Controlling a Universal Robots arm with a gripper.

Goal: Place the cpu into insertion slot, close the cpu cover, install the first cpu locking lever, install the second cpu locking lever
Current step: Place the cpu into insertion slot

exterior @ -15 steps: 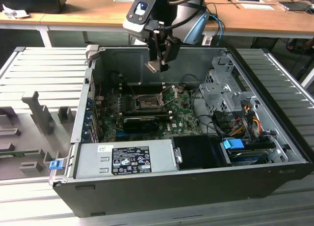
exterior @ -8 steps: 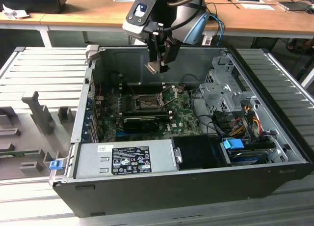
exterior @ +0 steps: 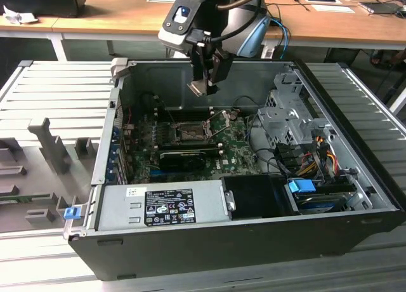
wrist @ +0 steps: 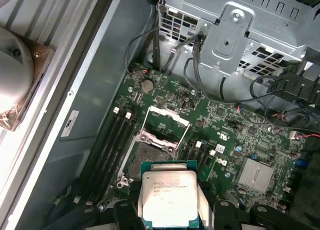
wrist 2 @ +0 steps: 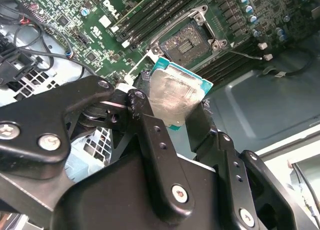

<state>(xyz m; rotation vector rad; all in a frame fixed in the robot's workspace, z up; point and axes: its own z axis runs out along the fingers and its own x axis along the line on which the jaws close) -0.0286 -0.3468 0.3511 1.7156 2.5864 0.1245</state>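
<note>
- The gripper (exterior: 204,82) hangs inside the open case (exterior: 254,241), near its far wall in the exterior view.
- Its black fingers (wrist 2: 150,121) are clamped on two opposite edges of the cpu (wrist: 169,197).
- The cpu is in the air, well clear of the board (wrist: 235,135). Its grey metal top faces both wrist cameras, and a teal rim shows round it.
- In the second wrist view the metal top looks smeared.
- In the exterior view the cpu sits tilted below the gripper, above the slot and a little toward the far wall.
- The slot (wrist: 150,157) lies flat on the board between two banks of memory slots (wrist: 111,142), with its dark centre uncovered.
- The cover (wrist: 165,124) is swung open off the slot, on the side toward the drive cage (wrist: 235,35).
- A long black card (exterior: 184,155) lies on the board just on the near side of the slot.
- The power supply (exterior: 158,203) runs along the case's near edge.
</note>
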